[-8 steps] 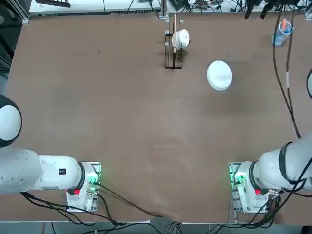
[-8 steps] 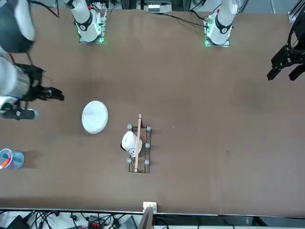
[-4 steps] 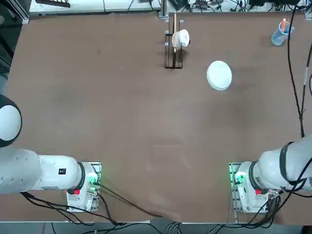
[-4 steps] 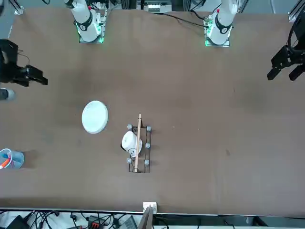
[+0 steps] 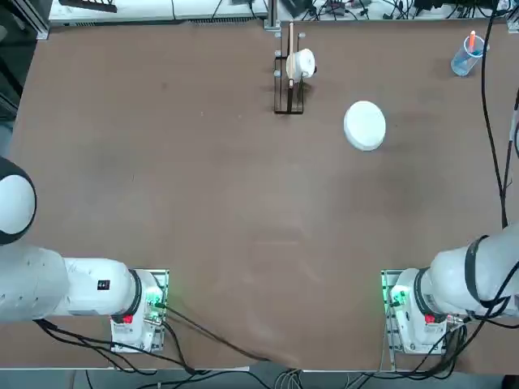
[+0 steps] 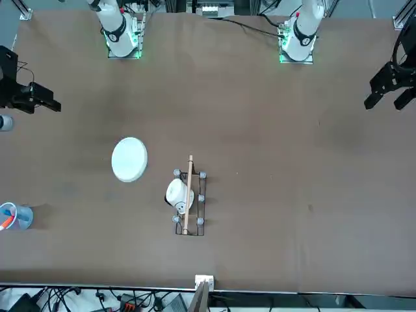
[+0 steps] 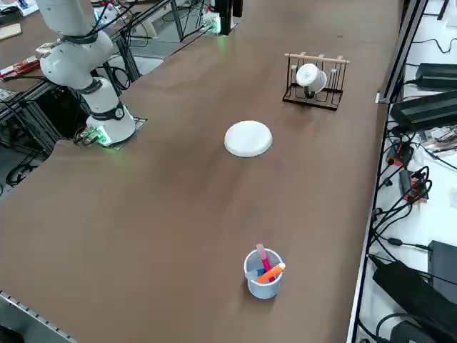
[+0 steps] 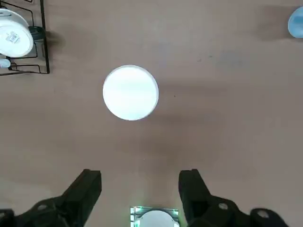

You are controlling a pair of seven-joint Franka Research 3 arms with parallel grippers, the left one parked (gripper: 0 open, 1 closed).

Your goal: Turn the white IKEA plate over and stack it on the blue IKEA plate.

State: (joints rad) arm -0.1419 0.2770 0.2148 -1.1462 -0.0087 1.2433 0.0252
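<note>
Wrist view: white plate [image 8: 130, 92], beyond open R hand [image 8: 140, 182], apart.

brown tabletop [image 5: 243, 194] | black rack [image 7: 314, 86] on it, white mug [image 7: 311, 78] inside | blue cup [image 7: 263, 275] of pens standing apart

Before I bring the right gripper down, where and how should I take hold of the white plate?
Grip the white plate by its rim, probably tilting the right gripper in from one side: it lies flat, round and low, with no handle standing up to pinch.
</note>
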